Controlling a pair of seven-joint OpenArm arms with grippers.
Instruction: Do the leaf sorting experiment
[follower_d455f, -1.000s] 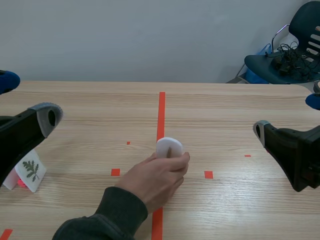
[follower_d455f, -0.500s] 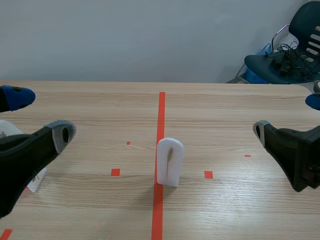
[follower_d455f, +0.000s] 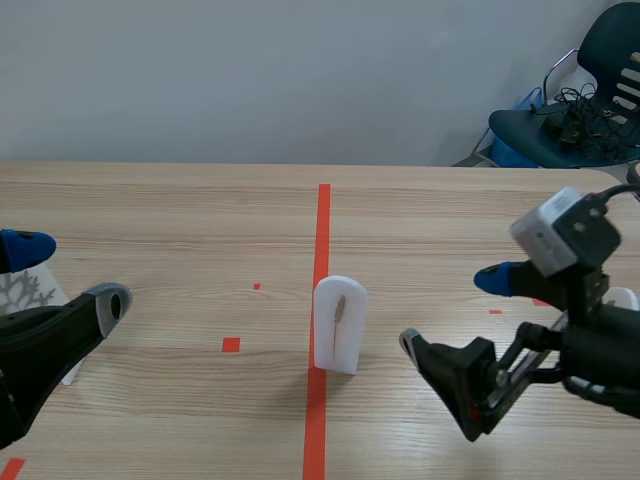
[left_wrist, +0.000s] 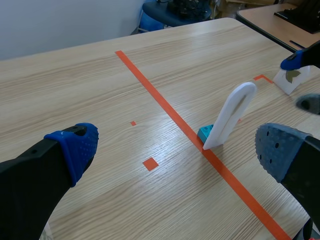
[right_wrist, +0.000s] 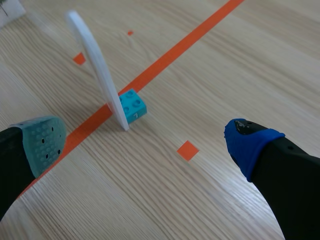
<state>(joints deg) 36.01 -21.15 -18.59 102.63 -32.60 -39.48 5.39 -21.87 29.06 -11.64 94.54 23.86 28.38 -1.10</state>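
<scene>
A white round-topped card (follower_d455f: 339, 325) stands upright on the long orange-red tape line at the table's middle. In the wrist views this card (left_wrist: 230, 115) (right_wrist: 97, 65) leans on a small teal brick (left_wrist: 205, 134) (right_wrist: 132, 106) behind it. My left gripper (follower_d455f: 65, 272) (left_wrist: 177, 150) is open at the left, well short of the card. My right gripper (follower_d455f: 452, 312) (right_wrist: 145, 142) is open too, close to the card's right side, with nothing between its fingers. A small leaf card (follower_d455f: 20, 290) stands by the left gripper. Another leaf card (left_wrist: 290, 80) stands at the right, behind the right arm.
A blue chair (follower_d455f: 580, 110) with cables on it stands beyond the table's far right corner. Small orange-red squares mark the wood around the centre card. Bare wood lies between both grippers and the card.
A person's hand that held the white card one second ago has withdrawn. The right arm has swung in from the right edge toward the card. The left gripper shifted slightly.
</scene>
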